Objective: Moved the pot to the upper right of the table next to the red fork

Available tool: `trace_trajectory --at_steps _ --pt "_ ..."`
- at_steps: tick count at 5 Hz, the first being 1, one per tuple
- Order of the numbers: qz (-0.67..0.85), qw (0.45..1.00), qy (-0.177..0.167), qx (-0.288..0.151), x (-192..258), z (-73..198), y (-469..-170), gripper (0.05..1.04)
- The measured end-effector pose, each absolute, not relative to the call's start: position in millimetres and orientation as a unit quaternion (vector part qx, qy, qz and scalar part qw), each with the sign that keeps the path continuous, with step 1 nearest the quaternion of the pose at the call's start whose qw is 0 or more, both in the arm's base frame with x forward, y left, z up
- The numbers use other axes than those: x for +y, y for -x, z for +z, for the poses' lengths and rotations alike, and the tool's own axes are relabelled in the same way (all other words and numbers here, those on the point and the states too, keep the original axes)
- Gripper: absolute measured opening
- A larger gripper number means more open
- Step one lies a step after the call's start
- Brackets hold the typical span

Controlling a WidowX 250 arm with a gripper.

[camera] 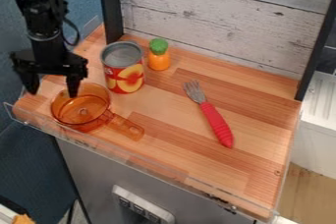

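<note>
One wooden tabletop spreads beneath the pincer and out to its right, backed by a wall of pale boards. The amber see-through pot sits upright, just below and to the right of the pincer, near the tabletop's front edge. Its long axis slants from upper left to lower right, the handle pointing lower right, away from the pincer. Through the pot's clear wall the wood grain shows, with a small round mark at the middle of its base. The pincer is open, its two fingers spread wide, one over the pot's bowl and the other beyond the rim; whether either touches, I cannot tell.

Right of the pincer, behind the pot, the fruit can stands upright, label outward; its contents I cannot make out. Farther right lies the red-handled fork, well apart from the pot, tines to the upper left and handle to the lower right. Just beside the can, up and right of the pincer, stands the small orange jar, green top upward.
</note>
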State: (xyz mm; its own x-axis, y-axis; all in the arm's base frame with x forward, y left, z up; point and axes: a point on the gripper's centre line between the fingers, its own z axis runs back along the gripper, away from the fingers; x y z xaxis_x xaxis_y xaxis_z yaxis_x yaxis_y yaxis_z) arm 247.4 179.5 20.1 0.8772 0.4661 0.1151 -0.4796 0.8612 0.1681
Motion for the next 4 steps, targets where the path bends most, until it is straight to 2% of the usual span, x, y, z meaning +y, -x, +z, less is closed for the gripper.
trace_trajectory --at_steps 1,2,4 --pt "0.241 0.966 -0.089 -0.011 178.5 5.8 -246.4 1.000" --pt "0.230 0.970 -0.081 -0.005 178.1 3.1 -249.9 0.952" --pt "0.210 0.975 -0.074 -0.002 174.2 1.2 -248.1 0.343"
